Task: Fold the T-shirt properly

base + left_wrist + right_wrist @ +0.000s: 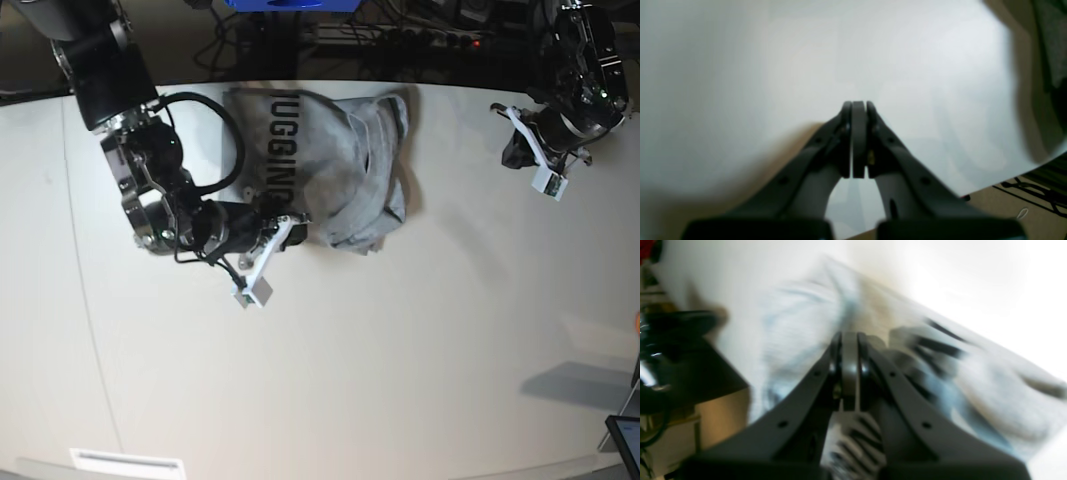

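The grey T-shirt (340, 170) lies crumpled at the far middle of the white table (400, 350), with black lettering (280, 150) showing along its left part. My right gripper (293, 228) is at the shirt's near left edge, jaws shut. In the right wrist view its fingertips (849, 336) hang over the blurred T-shirt (800, 333) and lettering (933, 343); I cannot make out fabric pinched between them. My left gripper (515, 155) is far to the right of the shirt. It is shut (859, 105) over bare tabletop and holds nothing.
Cables and a power strip (400, 35) run behind the table's far edge, beside a blue object (290, 4). A dark device (625, 435) sits at the near right corner. In the left wrist view the table's edge (1007, 180) has black cables (1033, 191) beyond it.
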### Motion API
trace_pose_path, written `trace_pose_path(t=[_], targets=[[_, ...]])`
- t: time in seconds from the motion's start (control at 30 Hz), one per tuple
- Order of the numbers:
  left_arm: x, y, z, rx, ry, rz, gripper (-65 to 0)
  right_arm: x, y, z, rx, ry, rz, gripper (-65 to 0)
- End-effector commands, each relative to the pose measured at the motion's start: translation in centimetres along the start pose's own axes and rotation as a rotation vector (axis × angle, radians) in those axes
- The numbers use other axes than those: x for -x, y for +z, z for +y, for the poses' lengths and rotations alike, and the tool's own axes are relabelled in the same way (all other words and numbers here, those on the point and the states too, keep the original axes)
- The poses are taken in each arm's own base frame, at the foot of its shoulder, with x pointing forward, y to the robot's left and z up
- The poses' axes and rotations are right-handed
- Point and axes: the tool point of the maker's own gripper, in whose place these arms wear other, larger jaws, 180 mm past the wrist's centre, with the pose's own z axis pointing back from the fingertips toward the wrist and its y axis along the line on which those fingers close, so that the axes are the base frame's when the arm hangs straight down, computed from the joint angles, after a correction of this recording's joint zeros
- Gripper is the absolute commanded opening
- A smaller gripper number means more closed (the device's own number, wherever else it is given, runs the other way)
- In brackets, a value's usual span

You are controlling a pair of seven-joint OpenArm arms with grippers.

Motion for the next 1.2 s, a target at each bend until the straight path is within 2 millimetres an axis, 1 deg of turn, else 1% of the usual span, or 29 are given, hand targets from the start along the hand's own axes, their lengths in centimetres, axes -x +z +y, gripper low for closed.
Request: trace_pose_path(t=[0.0,0.1,0.17,0.27,0.33,0.4,0.5,0.6,0.7,0.77,0.8,1.03,1.07,1.1,1.17], targets=[[-0.9,0.4,0.5,-0.009,-0.015,-0.029,-64.3,-1.3,0.0,1.6,-0.052,0.032,-0.038,-64.7],[-0.9,0.4,0.5,-0.009,-0.015,-0.029,-64.3,-0.9,-0.7,0.8,-0.045,0.014,-0.040,-64.7],[-0.9,0.4,0.5,-0.009,-0.015,-0.029,-64.3,-0.3,-1.3,0.9,-0.048,0.005,-0.023,-64.7],[-0.9,0.4,0.5,-0.009,-0.015,-0.029,-64.3,0.1,-2.0,1.9,-0.063,0.031,-0.016,-64.7],[-0.9,0.4,0.5,-0.009,-0.015,-0.029,-64.3,0.3,-2.7,3.1,-0.085,0.043,-0.013,-64.7],[-0.9,0.4,0.5,-0.009,-0.015,-0.029,-64.3,0.9,-3.6,3.1,-0.087,0.028,0.009,-64.7],[-0.9,0.4,0.5,-0.009,-0.015,-0.029,-64.3,0.9,-4.2,3.6,-0.095,0.022,0.013,-64.7],[-0.9,0.4,0.5,-0.009,-0.015,-0.029,-64.3,0.9,-4.6,4.8,-0.107,0.075,0.029,-64.7],[-0.9,0.4,0.5,-0.009,-0.015,-0.029,-64.3,0.7,-5.0,6.4,-0.137,0.085,0.028,-64.7],[-0.9,0.4,0.5,-0.009,-0.015,-0.029,-64.3,0.7,-5.1,6.8,-0.144,0.087,0.031,-64.7],[-0.9,0.4,0.5,-0.009,-0.015,-0.029,-64.3,0.4,-5.1,7.4,-0.155,0.092,0.026,-64.7],[-0.9,0.4,0.5,-0.009,-0.015,-0.029,-64.3,0.1,-5.2,8.1,-0.168,0.090,0.021,-64.7],[-0.9,0.4,0.5,-0.009,-0.015,-0.029,-64.3,0.0,-5.3,8.4,-0.174,0.089,0.021,-64.7],[-0.9,0.4,0.5,-0.009,-0.015,-0.029,-64.3,0.0,-5.4,9.1,-0.189,0.088,0.021,-64.7],[-1.0,0.4,0.5,-0.009,-0.015,-0.030,-64.3,0.4,-5.5,10.0,-0.208,0.090,0.046,-64.7]])
